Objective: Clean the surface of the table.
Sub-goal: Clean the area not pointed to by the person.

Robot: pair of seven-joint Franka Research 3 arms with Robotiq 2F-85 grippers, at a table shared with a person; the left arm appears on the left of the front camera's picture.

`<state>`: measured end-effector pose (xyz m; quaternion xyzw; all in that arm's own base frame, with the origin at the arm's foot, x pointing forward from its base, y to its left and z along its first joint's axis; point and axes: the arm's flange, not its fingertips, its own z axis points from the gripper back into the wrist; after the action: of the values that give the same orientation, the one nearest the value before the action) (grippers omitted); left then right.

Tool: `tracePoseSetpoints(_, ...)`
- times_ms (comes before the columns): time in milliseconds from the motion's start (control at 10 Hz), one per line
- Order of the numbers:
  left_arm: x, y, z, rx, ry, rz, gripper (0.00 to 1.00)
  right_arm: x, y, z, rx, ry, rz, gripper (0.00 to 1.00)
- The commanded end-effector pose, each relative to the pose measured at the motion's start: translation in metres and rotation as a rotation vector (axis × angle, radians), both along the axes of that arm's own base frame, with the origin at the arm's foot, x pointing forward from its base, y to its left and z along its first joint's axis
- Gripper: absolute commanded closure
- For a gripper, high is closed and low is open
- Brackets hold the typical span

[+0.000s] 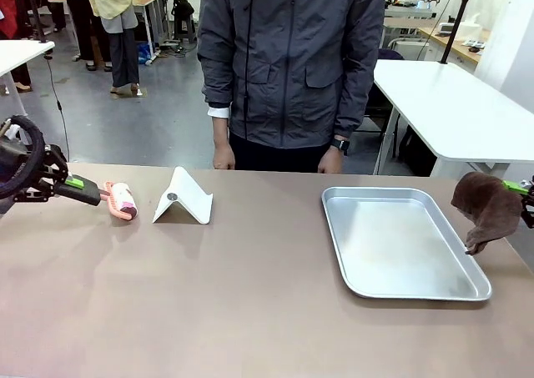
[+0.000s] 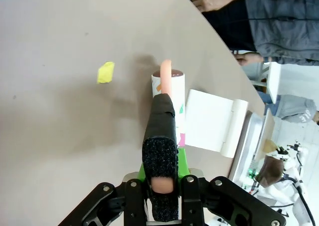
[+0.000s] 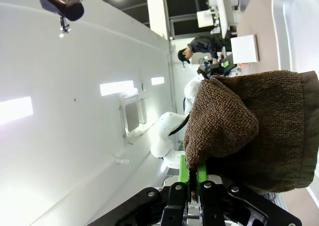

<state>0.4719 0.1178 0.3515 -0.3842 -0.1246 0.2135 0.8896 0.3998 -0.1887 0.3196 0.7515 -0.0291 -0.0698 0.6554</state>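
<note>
Awaiting cleaning: table (image 1: 209,303) — seemingly rigid, smooth, matte, wiped not gripped; left gripper (image 1: 77,183) clamped on lint roller (image 1: 123,199) handle, right gripper (image 3: 193,175) pinching limp brown cloth (image 1: 488,211).

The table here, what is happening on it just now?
A cleaning job is under way. The left gripper is shut on a lint roller by its handle, low over the table's left side, with a yellow scrap lying nearby. The right gripper is shut on a brown cloth, hanging by the metal tray's right end. A person stands at the far side, holding nothing.
</note>
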Motion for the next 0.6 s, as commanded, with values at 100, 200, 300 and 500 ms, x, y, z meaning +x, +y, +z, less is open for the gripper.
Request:
tracePoseSetpoints(100, -0.049, 0.013, 0.043, -0.194, -0.235, -0.125, 0.77, -0.001, 0.000, 0.004, -0.005, -0.005, 0.009, 0.94)
tracePoseSetpoints(200, -0.081, 0.024, 0.059, -0.254, -0.314, -0.186, 0.77, -0.001, 0.000, 0.004, -0.005, -0.005, 0.009, 0.94)
tracePoseSetpoints(300, -0.116, 0.041, 0.070, -0.273, -0.349, -0.260, 0.77, -0.001, 0.000, 0.004, -0.005, -0.005, 0.009, 0.94)
tracePoseSetpoints(500, -0.167, 0.077, 0.067, -0.240, -0.305, -0.360, 0.77, -0.001, 0.000, 0.004, -0.005, -0.005, 0.009, 0.94)
